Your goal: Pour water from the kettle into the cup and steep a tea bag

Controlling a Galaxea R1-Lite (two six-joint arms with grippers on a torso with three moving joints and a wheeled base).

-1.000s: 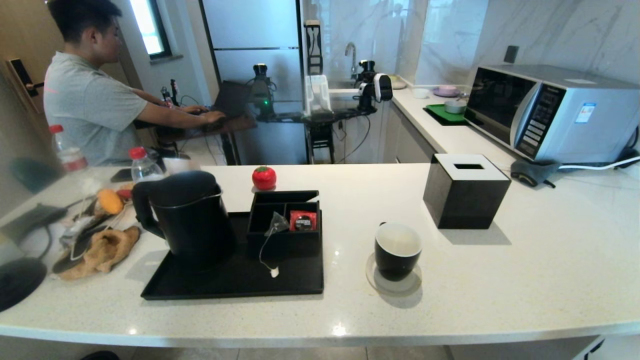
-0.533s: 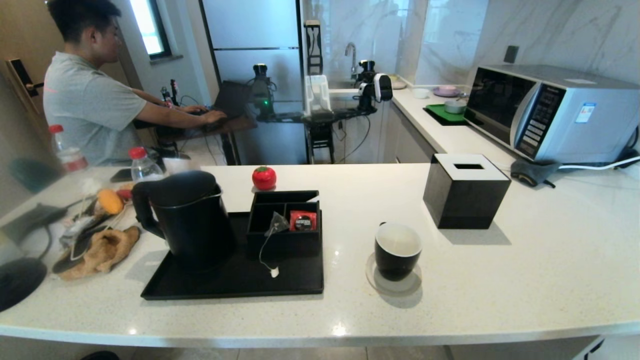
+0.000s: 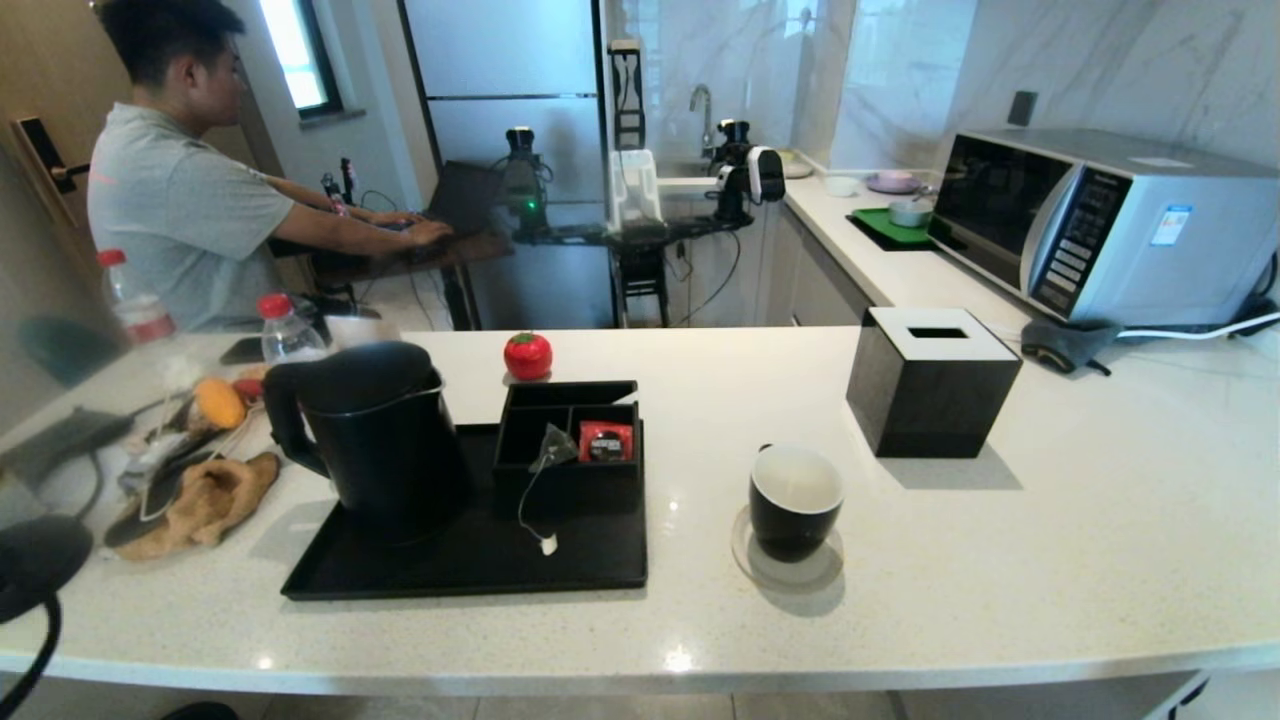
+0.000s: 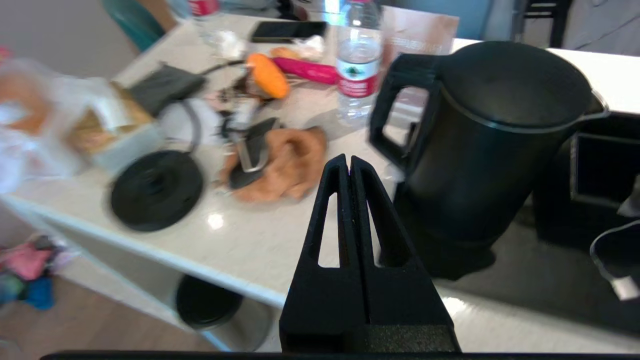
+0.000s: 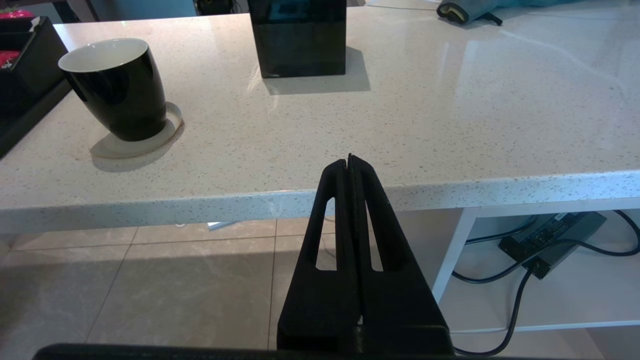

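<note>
the surface is pale speckled stone with a glossy sheen and a rounded front edge. on its left part lies a flat matte black tray with a low rim. the kettle stands upright at the tray's left end, a tall matte black body tapering upward, with a loop handle turned to the robot's left, a small pointed spout and a domed lid. beside it on the tray sits a black divided box; the tea bag, a small translucent greyish pyramid, leans at the box's front wall, its thin white string hanging down to a tiny white tag on the tray, and a red square sachet lies in a compartment next to it. the cup, rounded, glossy black outside and white inside, stands on a pale round coaster right of the tray. a black cube tissue box stands behind it.

the left end effector hangs near the surface's front edge, close to the kettle's handle side, fingers pressed together and holding nothing. the right end effector hangs before the surface's front edge, well apart from the cup, also closed and empty.
</note>
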